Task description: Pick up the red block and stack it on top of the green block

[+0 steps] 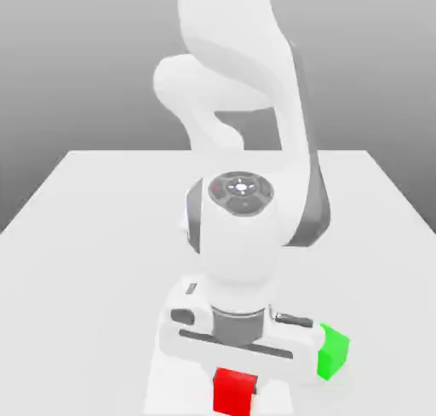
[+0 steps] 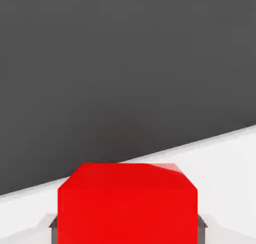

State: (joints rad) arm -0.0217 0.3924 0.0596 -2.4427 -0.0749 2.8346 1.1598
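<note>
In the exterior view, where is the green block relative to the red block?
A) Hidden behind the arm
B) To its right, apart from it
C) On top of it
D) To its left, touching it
B: the green block sits right of the red block, with a gap between.

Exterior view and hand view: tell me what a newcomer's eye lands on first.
The white arm fills the middle of the exterior view, bent down over the table. Below it sits the red block at the claw, the green block just to the exterior view's right. The hand view shows mostly red block.

A white table [image 1: 77, 235] carries a green block [image 1: 334, 352] near its front edge.
</note>
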